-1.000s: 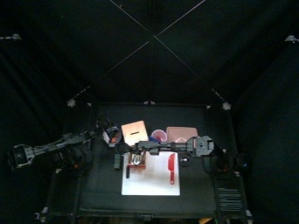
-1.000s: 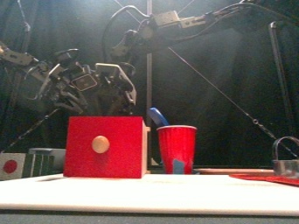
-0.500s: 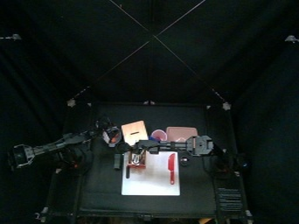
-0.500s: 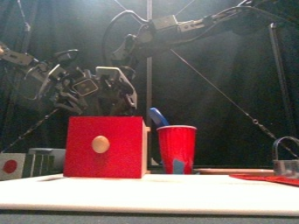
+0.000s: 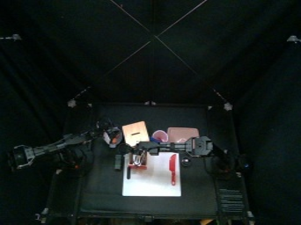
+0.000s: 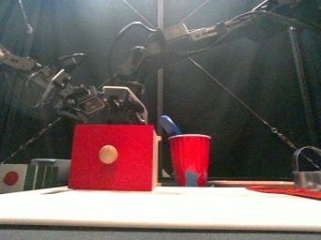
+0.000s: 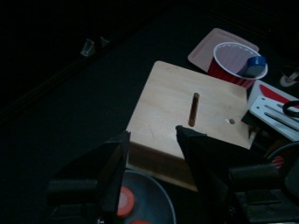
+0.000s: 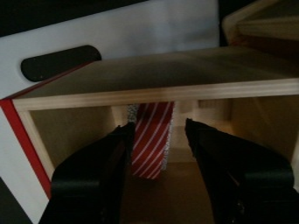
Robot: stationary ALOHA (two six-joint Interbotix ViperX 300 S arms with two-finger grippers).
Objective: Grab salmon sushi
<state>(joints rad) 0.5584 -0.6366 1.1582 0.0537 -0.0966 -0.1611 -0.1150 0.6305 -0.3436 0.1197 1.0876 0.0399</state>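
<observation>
Inside the wooden box's (image 8: pixel 140 79) open front, we see the salmon sushi (image 8: pixel 152 150), striped red & pale. It sits btwn the right gripper's (image 8: pixel 156 129) jaws, which are spread wide and not pinching it. The left gripper (image 7: pixel 152 140) hovers beside the box's tan top w/ jaws spread, empty, near a red cup (image 7: pixel 228 59).

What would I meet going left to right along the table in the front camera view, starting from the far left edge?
Small red-dotted white object at the left edge → big red box with a pale round knob → red plastic cup holding a blue utensil → grey metal wire basket at the right edge.
</observation>
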